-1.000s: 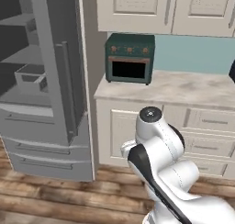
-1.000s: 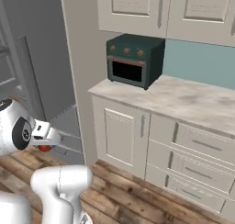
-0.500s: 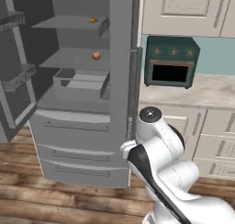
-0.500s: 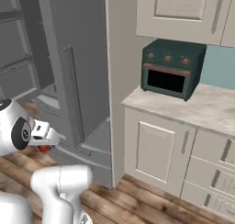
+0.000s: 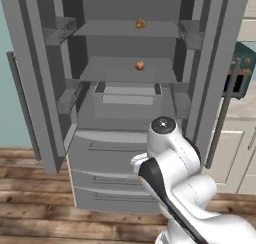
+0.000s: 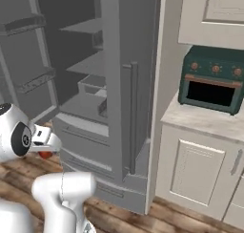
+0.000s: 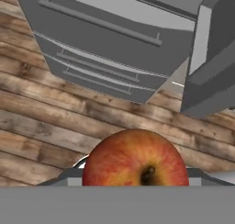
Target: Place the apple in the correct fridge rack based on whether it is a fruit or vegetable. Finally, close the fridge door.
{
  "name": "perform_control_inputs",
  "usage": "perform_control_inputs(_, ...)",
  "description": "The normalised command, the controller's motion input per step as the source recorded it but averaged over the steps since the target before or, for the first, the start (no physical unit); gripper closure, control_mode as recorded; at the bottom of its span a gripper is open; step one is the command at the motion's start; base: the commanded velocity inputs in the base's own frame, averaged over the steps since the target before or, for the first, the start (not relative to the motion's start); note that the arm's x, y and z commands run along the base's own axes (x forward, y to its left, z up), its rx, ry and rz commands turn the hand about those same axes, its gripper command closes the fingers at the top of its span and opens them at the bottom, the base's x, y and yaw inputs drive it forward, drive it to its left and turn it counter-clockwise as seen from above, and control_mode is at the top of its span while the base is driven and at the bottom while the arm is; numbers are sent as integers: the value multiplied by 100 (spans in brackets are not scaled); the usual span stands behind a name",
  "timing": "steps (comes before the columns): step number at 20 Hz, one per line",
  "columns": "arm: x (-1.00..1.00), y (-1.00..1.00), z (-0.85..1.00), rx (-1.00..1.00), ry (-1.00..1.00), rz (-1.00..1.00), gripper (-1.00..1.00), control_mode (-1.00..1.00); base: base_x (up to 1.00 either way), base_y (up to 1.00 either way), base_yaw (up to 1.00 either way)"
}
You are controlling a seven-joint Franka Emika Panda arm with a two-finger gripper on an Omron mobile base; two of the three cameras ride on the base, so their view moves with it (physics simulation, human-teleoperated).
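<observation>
1. Red apple (image 7: 136, 158), one, gripped in the gripper (image 6: 46, 148) above wood floor (image 7: 41, 122).
2. A fruit and a vegetable, one per fridge rack (image 5: 131, 70).
3. Both doors (image 5: 30, 83) stand open; half a second ago the base viewed the fridge obliquely, now squarely.
4. Rack front edges unobstructed.
</observation>
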Motion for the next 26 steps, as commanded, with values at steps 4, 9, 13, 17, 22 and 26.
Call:
perform_control_inputs(4, 0, 0, 0, 0, 0, 0, 100, 100, 74, 57, -21)
perform_control_inputs(9, 0, 0, 0, 0, 0, 0, 100, 100, 77, 18, -17)
perform_control_inputs(13, 0, 0, 0, 0, 0, 0, 100, 100, 65, 4, -12)
perform_control_inputs(17, 0, 0, 0, 0, 0, 0, 100, 100, 57, 43, -21)
perform_control_inputs(22, 0, 0, 0, 0, 0, 0, 100, 100, 51, 58, -24)
perform_control_inputs(26, 0, 0, 0, 0, 0, 0, 100, 100, 47, 1, -13)
